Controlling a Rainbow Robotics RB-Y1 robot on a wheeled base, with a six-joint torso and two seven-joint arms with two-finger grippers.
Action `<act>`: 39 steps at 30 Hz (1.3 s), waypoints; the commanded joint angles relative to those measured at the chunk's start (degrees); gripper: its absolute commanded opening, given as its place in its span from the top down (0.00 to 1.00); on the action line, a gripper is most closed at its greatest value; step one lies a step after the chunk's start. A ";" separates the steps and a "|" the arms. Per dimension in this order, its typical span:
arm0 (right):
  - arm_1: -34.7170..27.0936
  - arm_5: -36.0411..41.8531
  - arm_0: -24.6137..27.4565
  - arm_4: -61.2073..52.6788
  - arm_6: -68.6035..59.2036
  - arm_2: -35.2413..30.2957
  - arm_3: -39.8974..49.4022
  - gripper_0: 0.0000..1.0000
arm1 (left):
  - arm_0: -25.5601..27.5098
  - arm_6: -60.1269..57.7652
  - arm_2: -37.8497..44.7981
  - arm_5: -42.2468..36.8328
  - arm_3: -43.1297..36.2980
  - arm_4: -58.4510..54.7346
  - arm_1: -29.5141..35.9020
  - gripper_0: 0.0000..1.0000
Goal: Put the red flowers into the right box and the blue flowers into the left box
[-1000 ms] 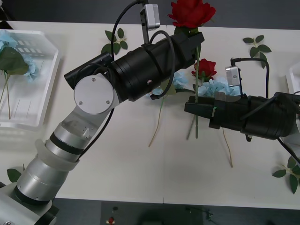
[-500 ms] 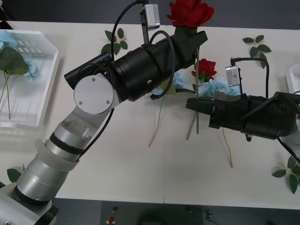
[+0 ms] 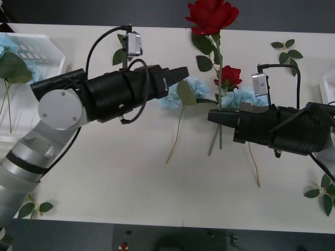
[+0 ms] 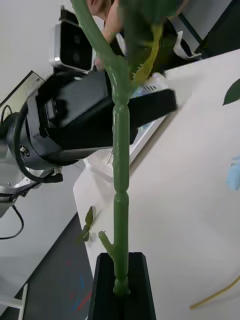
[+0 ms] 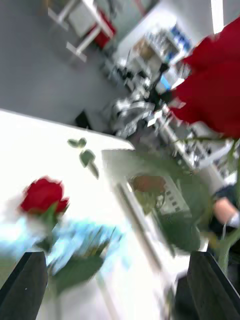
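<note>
The right gripper (image 3: pixel 215 116) is clamping the stem of a red rose (image 3: pixel 211 14), holding it upright, bloom far above the table (image 3: pixel 157 183). The left gripper (image 3: pixel 182 72), fingers now parted and empty, is pulling back from that stem it was holding half a second ago: a handover, likely freeing the rose for the right box (image 3: pixel 327 83). Behind the stem, blue flowers (image 3: pixel 242 96) and another rose (image 3: pixel 229 76) are lying; the left box (image 3: pixel 31 125) is sitting well beyond.
</note>
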State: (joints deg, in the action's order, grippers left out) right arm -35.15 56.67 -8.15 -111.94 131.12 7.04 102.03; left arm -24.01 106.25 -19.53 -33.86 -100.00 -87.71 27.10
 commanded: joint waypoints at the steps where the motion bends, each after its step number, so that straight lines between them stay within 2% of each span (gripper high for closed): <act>1: -0.53 -0.59 -1.87 -0.21 -2.18 -0.80 1.42 1.00 | -0.25 2.74 10.92 -13.43 1.04 -0.27 2.60 0.19; 4: -3.17 -2.00 -2.14 -0.21 -2.80 -1.68 1.33 1.00 | -0.86 3.00 15.84 -22.04 3.23 0.17 2.60 0.19; 8: -11.52 -2.26 -1.26 3.40 -12.03 -6.34 1.33 1.00 | -3.94 3.44 19.53 -31.62 6.66 6.23 2.78 0.19; 12: -23.74 -1.56 2.26 9.02 -22.31 -11.97 -0.16 1.00 | -6.49 3.00 19.00 -35.31 6.92 17.22 2.43 0.19; 16: -35.43 1.96 6.21 13.15 -28.20 -15.48 -8.07 1.00 | -8.60 1.60 16.28 -37.16 6.84 28.65 1.02 0.19; 21: -43.78 3.19 11.31 15.35 -27.41 -19.44 -18.36 1.00 | -8.69 -3.76 11.27 -35.14 6.84 38.49 -2.23 0.19; 25: -46.68 1.78 13.33 19.22 -27.41 -19.88 -24.16 1.00 | -7.89 -7.81 6.00 -31.09 6.84 47.63 -4.95 0.19; 31: -46.68 -0.94 13.42 26.16 -27.67 -19.88 -29.08 1.00 | -6.84 -14.49 -1.56 -24.50 8.59 58.18 -8.56 0.19; 37: -46.50 -1.65 13.42 27.22 -28.02 -19.88 -30.05 1.00 | -6.66 -16.25 -5.08 -21.25 12.55 65.47 -12.42 0.19; 39: -46.50 -2.00 13.42 27.22 -28.20 -19.88 -29.96 0.96 | -6.66 -16.60 -6.22 -20.02 14.39 67.85 -13.66 0.19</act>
State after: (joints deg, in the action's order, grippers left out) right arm -81.06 55.40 5.89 -84.93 105.26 -11.92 72.00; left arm -31.18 92.30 -25.36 -55.49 -86.49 -21.94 14.60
